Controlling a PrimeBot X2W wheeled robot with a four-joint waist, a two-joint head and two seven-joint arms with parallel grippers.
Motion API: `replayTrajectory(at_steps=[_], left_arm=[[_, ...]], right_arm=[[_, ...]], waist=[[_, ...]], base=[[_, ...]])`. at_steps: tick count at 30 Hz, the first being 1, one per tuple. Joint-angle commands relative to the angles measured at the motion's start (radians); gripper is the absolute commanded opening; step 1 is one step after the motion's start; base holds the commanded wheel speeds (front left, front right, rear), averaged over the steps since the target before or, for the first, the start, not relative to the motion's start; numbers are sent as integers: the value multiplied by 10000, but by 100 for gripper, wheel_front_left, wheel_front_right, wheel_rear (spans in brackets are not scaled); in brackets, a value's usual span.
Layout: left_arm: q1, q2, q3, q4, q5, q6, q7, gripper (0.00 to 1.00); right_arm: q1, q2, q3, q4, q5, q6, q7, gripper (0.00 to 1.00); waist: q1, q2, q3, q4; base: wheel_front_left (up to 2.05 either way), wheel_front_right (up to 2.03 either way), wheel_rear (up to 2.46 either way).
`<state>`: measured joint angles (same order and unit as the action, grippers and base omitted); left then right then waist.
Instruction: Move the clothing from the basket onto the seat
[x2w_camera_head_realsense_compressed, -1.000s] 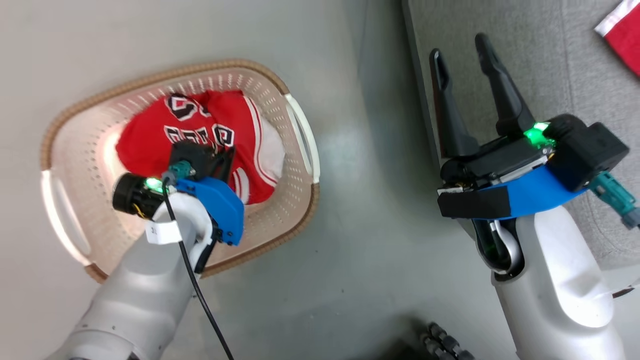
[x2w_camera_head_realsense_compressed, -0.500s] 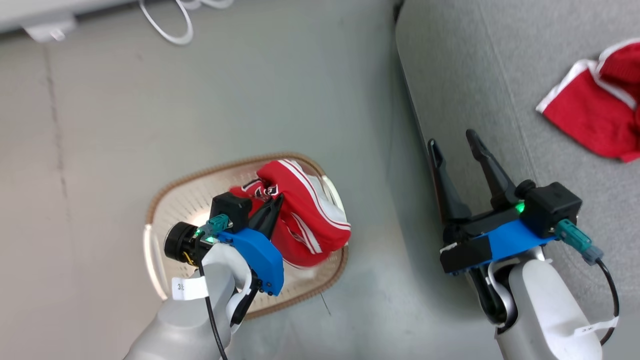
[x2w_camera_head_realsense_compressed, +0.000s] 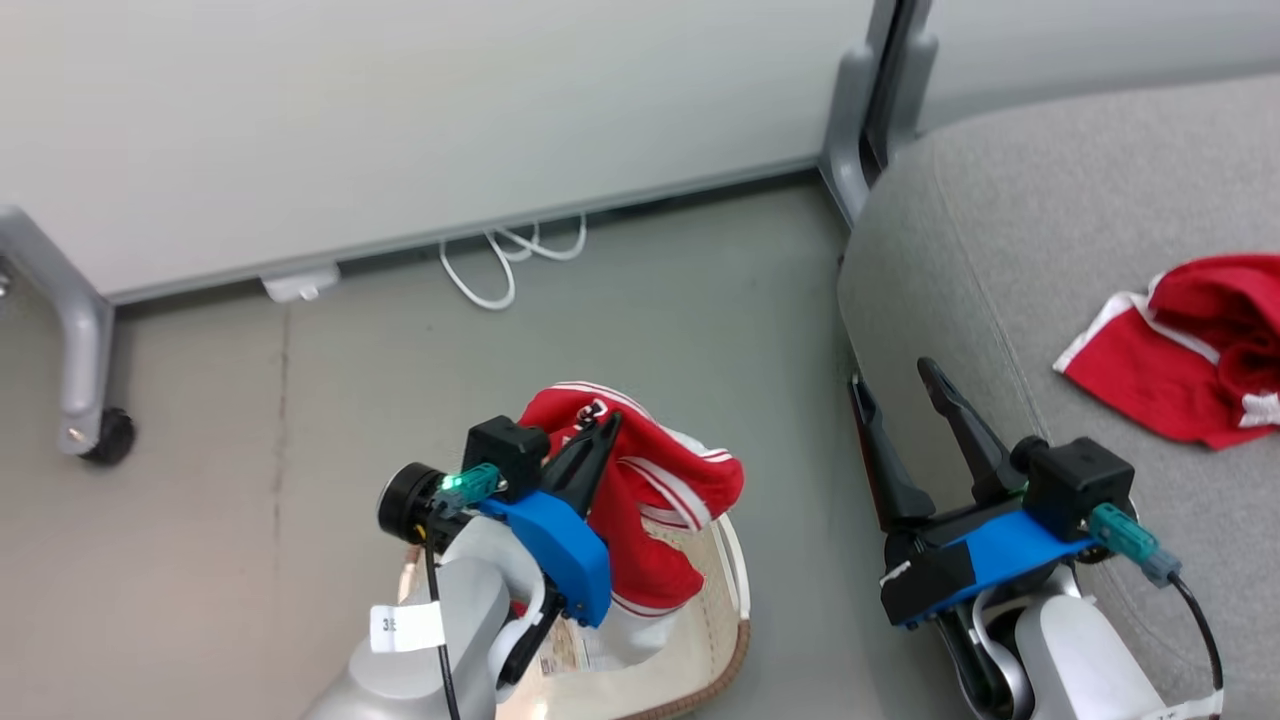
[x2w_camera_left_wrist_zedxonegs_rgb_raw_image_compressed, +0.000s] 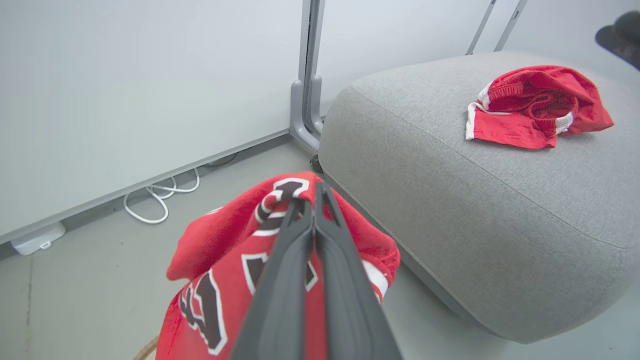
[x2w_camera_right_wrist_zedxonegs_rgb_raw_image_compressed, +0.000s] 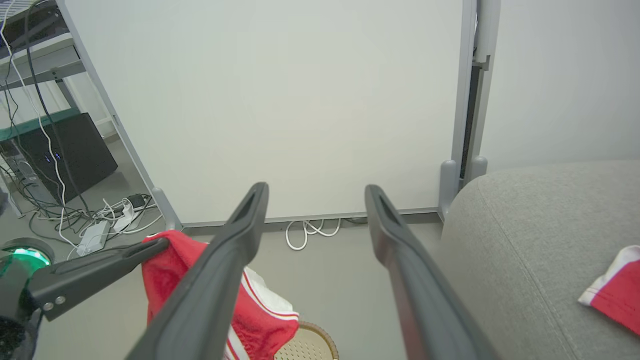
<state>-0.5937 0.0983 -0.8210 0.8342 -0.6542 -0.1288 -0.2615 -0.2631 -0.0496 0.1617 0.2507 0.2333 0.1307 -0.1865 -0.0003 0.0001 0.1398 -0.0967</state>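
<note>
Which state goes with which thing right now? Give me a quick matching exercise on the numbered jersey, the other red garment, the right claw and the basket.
Things:
1. numbered jersey
2. other red garment
3. right claw
4. basket

States:
A. on the floor, under hanging cloth
B. open, holding nothing
C. lying on the seat
D. pinched in the shut left claw

Pairs: 1-D; 2-C; 3-B; 4-A.
</note>
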Motion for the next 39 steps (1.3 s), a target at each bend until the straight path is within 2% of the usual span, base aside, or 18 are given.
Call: replayTrajectory(at_steps=[1,10,23,39], left_arm=[[110,0,4,-193,101,-26,-53,0],[-429,-56,-382,-731,278,-26,-53,0],[-1939,-267,-799,-877,-36,-24,-52,0],[-2285,-400,-1159,-800,-238,-24,-52,0]], right_arm=[[246,-14,-1,-29,87,1,63,100],[759,-14,44,-85,161,1,269,100],[927,-14,243,-269,275,1,518,100],[833,-14,534,-198,360,1,634,100]], waist=[[3,-1,-604,366],[3,-1,-1249,793],[3,-1,-1455,1185],[3,-1,-1320,1165]], base=[[0,0,0],[0,0,0],[0,0,0],[0,0,0]])
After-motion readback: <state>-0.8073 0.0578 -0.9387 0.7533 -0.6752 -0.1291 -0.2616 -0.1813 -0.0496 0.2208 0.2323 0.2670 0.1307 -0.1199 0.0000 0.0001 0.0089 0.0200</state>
